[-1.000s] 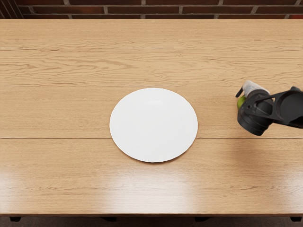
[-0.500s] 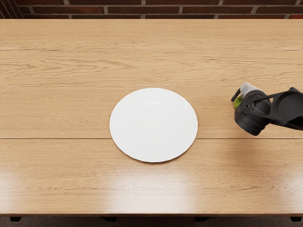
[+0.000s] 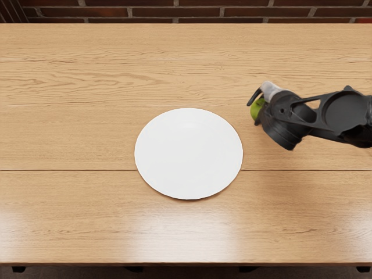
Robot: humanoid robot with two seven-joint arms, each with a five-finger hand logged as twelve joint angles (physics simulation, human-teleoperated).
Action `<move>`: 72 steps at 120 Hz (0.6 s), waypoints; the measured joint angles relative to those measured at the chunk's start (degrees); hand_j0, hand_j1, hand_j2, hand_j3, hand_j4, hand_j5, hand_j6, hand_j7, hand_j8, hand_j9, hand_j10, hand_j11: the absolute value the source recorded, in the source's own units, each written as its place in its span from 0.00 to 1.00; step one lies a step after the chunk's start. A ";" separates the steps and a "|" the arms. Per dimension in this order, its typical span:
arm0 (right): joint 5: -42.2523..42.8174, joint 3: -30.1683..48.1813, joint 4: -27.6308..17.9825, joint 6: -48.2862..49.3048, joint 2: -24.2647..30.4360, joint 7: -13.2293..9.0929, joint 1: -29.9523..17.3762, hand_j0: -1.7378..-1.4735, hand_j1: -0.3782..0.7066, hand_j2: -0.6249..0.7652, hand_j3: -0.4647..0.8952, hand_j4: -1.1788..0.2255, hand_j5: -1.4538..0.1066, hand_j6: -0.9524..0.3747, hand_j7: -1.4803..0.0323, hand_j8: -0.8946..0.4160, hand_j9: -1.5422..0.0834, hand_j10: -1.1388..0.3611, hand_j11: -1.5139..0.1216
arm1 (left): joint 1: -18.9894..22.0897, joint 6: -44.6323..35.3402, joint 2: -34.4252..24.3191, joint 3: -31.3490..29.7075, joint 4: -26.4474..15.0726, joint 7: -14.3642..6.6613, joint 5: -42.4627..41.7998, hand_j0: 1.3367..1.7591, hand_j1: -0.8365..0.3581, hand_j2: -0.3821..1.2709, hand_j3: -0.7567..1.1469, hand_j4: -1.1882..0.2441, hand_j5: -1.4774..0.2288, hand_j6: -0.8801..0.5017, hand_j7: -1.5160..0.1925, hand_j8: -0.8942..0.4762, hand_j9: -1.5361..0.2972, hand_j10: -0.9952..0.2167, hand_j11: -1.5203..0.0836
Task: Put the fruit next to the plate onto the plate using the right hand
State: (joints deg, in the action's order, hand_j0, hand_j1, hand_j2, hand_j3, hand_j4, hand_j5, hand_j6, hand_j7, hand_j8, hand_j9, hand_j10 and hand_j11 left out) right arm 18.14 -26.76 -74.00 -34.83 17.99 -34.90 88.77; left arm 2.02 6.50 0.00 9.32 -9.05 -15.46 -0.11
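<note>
Now the right hand (image 3: 272,110) is closed around a small green fruit (image 3: 257,108). Its arm comes in from the right edge of the head view, dark and bulky at the wrist. Only a sliver of the fruit's yellow-green skin shows between the curled fingers (image 3: 254,97), one of them dark and one pale at the tip, so its kind cannot be told. Hand and fruit sit to the right of the white plate (image 3: 174,163), near its upper right rim but apart from it, with bare wood showing between. Whether the fruit is touching the wooden table (image 3: 87,87) or is held clear of it cannot be judged from this angle. The round plate lies flat near the table's middle, and a brick wall (image 3: 174,11) runs along the far edge.
</note>
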 joint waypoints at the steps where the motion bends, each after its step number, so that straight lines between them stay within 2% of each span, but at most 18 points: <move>1: -0.03 0.05 -0.15 0.00 -0.15 0.00 0.17 0.33 0.59 0.52 0.34 0.38 0.32 0.47 0.39 0.49 0.37 0.49 0.34 | 0.00 0.00 0.00 0.00 0.00 0.00 0.00 0.76 0.98 0.23 0.40 0.82 0.86 0.63 0.88 0.65 0.83 0.81 0.94; 36: -0.40 2.98 -2.08 0.02 -8.15 0.02 3.95 0.32 0.59 0.52 0.34 0.38 0.31 0.48 0.38 0.50 0.36 0.49 0.32 | 0.00 0.00 0.00 0.00 0.01 0.00 0.01 0.76 0.98 0.23 0.40 0.82 0.86 0.63 0.88 0.64 0.83 0.81 0.94; 58: -0.58 3.26 -1.77 0.05 -14.82 0.03 4.64 0.32 0.59 0.52 0.34 0.39 0.30 0.48 0.38 0.51 0.35 0.50 0.32 | 0.00 0.00 0.00 -0.01 0.00 0.00 0.00 0.76 0.98 0.23 0.40 0.82 0.86 0.63 0.88 0.65 0.83 0.81 0.94; 72: -0.56 3.29 -1.62 0.08 -16.95 0.04 4.54 0.32 0.59 0.52 0.34 0.39 0.30 0.48 0.39 0.50 0.36 0.49 0.33 | 0.00 0.00 0.00 -0.02 0.00 0.00 0.01 0.76 0.98 0.23 0.40 0.82 0.86 0.63 0.88 0.65 0.83 0.81 0.94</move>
State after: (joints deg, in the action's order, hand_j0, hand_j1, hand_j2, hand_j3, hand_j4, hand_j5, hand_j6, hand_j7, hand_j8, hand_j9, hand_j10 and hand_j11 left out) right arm 17.58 -23.47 -75.62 -34.75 1.03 -34.86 93.32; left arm 2.02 6.50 0.00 9.30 -9.05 -15.45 -0.10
